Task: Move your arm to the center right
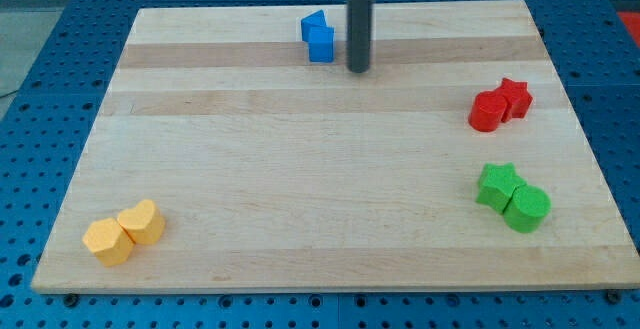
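Near the view's top, a little right of the middle line, my tip (359,69) touches the wooden board (300,169), and the dark rod (359,19) goes straight up from it and out of the picture. This arm has no pincer, only the rod, so nothing is spread, pressed together or pinching. The centre right of the board, which the task names, lies well apart from my tip, toward the view's right and lower; the nearest things to that place are the two red blocks. Just beside my tip, on the view's left, stand two blue blocks: a blue cube (321,44) and behind it another blue block (313,24), whose shape I cannot tell well. They touch each other, and a narrow gap seems to be between the cube and the rod. On the view's right side sit a red cylinder (487,111) and a red star (513,97), touching. Below them, toward the view's bottom right, a green star (497,185) leans against a green cylinder (527,209). At the view's bottom left are two yellow blocks, also touching: a yellow hexagon-like block (107,241) and a yellow heart-like block (143,221). No container stands on the board; all blocks lie directly on the wood. Around the board is a blue table (40,69) with many small holes
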You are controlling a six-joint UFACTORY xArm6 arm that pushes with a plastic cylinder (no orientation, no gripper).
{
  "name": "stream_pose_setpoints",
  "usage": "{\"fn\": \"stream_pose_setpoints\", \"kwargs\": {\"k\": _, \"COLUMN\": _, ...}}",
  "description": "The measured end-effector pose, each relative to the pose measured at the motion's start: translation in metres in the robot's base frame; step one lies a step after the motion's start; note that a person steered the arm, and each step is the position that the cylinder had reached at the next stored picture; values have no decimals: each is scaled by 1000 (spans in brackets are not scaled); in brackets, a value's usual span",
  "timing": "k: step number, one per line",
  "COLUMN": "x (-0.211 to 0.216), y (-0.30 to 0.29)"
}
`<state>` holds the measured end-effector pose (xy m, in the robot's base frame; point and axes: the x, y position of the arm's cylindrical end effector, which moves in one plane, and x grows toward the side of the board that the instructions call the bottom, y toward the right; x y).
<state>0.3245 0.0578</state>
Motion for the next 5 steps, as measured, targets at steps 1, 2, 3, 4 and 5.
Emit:
{"fn": "stream_pose_setpoints", "kwargs": {"k": 1, "x": 0, "y": 85}}
{"fn": "stream_pose_setpoints", "kwargs": {"k": 2, "x": -3, "y": 180}}
{"fn": "stream_pose_setpoints", "kwargs": {"k": 3, "x": 32, "y": 255}}
{"fn": "stream_pose_setpoints", "kwargs": {"k": 4, "x": 91, "y": 263}}
{"fn": "stream_pose_setpoints", "kwargs": {"k": 5, "x": 93, "y": 230}}
